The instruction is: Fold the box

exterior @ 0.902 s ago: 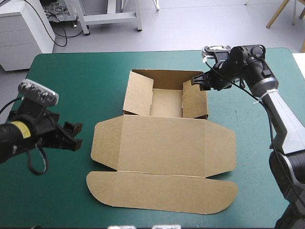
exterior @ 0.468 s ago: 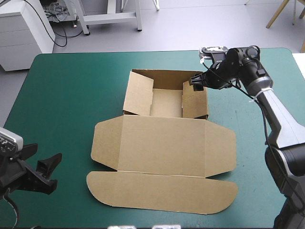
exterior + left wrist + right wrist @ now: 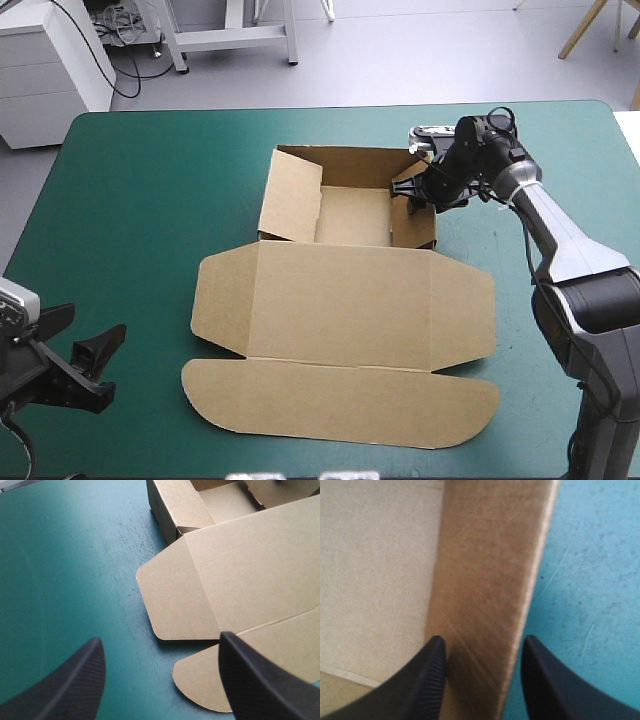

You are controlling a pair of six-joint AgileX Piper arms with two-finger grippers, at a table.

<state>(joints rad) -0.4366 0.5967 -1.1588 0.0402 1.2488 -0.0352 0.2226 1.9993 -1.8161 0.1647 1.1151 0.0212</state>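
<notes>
1. The left tool (image 3: 159, 636) is released and spread wide over the teal-green desk (image 3: 130, 200). The brown box (image 3: 345, 300) lies ahead of it (lid flat, tray walls raised).
2. The right tool (image 3: 482, 637) is spread, gripping nothing. The tray's side wall (image 3: 485, 570) stands between its tips, one finger (image 3: 420, 680) inside the tray, the other outside.

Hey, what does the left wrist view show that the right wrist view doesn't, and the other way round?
Left wrist view only: the flat lid of the box, its rounded side flap, and the left tool, open. Right wrist view only: a close look at one tray side wall, with the right tool open, one finger on each side of it. Both: brown board and the teal-green cover.
</notes>
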